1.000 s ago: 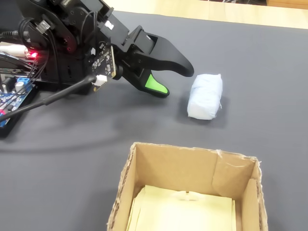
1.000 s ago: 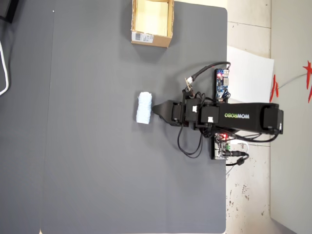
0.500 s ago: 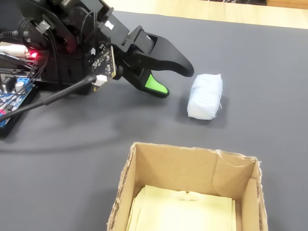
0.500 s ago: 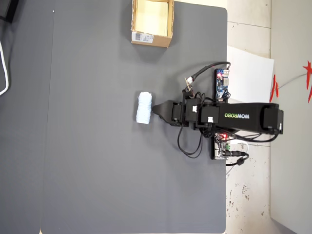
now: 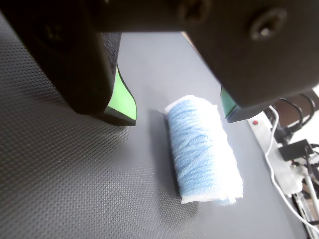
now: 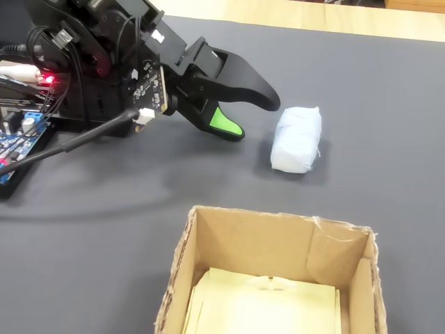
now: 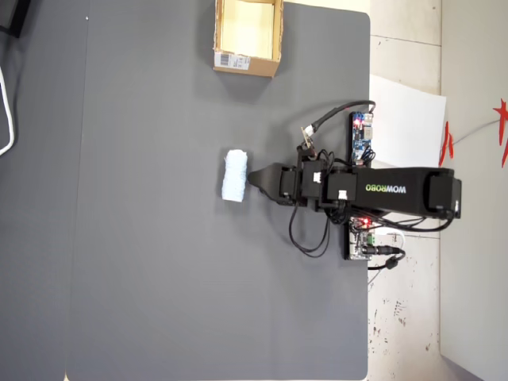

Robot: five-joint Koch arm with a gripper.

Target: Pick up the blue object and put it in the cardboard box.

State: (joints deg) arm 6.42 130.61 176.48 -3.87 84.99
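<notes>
The blue object [image 6: 297, 139] is a pale blue ribbed roll lying on its side on the dark mat, free of any grip. My gripper [image 6: 252, 118] is open, its black jaws with green pads apart and just left of the roll in the fixed view. In the wrist view the roll [image 5: 202, 149] lies ahead of the gripper [image 5: 179, 113], its near end level with the two fingertips [image 5: 124, 110]. From overhead the gripper [image 7: 252, 176] points left at the roll [image 7: 234, 176]. The cardboard box [image 7: 246, 62] stands at the mat's top edge, open side up, with its rim [image 6: 278, 219] in the foreground of the fixed view.
Circuit boards with a lit red LED [image 6: 47, 80] and cables [image 6: 76, 142] sit at the arm's base. A power strip and white cable [image 5: 279, 159] lie to the right past the mat's edge. The mat's right edge [image 7: 369, 95] borders pale floor.
</notes>
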